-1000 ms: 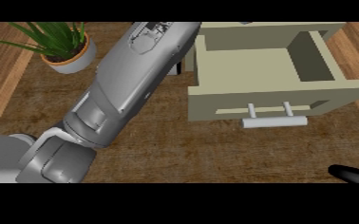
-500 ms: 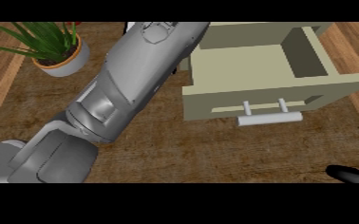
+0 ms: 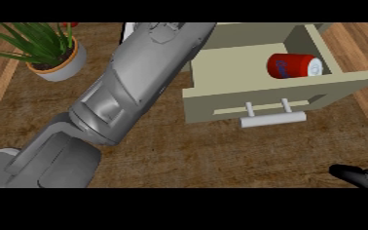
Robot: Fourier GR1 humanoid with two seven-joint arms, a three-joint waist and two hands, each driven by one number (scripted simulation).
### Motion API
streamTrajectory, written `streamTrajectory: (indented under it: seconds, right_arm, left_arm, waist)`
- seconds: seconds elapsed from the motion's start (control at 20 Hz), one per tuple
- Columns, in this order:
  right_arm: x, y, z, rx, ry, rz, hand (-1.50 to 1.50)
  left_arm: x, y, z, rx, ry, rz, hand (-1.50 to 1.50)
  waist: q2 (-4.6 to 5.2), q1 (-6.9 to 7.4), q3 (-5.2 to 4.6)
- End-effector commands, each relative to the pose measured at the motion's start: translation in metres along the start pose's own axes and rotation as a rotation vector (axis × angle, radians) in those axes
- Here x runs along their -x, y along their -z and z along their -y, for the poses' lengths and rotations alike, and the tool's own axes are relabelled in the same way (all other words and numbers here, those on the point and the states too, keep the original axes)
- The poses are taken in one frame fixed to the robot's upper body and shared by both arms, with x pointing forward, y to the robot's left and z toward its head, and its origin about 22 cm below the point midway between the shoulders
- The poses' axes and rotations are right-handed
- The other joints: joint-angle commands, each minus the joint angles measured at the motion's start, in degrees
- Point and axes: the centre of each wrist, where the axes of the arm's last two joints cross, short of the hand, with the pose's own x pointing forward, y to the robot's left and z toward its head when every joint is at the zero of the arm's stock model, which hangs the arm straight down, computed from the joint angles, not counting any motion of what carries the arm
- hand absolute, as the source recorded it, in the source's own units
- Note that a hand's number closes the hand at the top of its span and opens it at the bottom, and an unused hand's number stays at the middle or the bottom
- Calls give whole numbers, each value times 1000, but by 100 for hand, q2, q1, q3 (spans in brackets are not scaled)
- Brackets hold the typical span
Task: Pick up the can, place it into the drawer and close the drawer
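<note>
You looked down on a brown wooden counter [image 3: 215, 151] with a dark, streaky grain. At the far left stood a potted plant [image 3: 43, 48], long green leaves spreading from a grey pot with an orange rim. A paler wooden strip [image 3: 9, 78] ran along the counter's left edge beside it.

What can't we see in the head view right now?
- Left hand: out of sight past the top edge; only the grey left forearm shows.
- Right hand: cut off by the lower right edge, fingers unreadable.
- Can in the open drawer: label too small to read.
</note>
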Motion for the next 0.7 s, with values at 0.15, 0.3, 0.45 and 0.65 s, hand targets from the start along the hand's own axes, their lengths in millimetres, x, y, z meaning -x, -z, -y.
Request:
streamTrajectory:
  seconds: [0.15,0.3,0.45,0.65]
  right_arm:
    - [-8,15,-11,-65,-113,78,-150]
    - [-10,11,-8,-103,-181,123,-150]
    - [-9,27,-10,-135,-304,160,-150]
    - [-8,45,-31,-177,-450,188,-150]
  left_arm:
    - [-10,1,2,-42,-28,13,-150]
    - [-1,2,-1,-37,-67,-4,-150]
    - [-10,2,0,-40,-93,-7,-150]
    - [-1,1,-1,-40,-128,15,-150]
  waist:
    - [50,1,-3]
    - [50,-95,0]
    - [63,15,-2]
    - [77,101,-9]
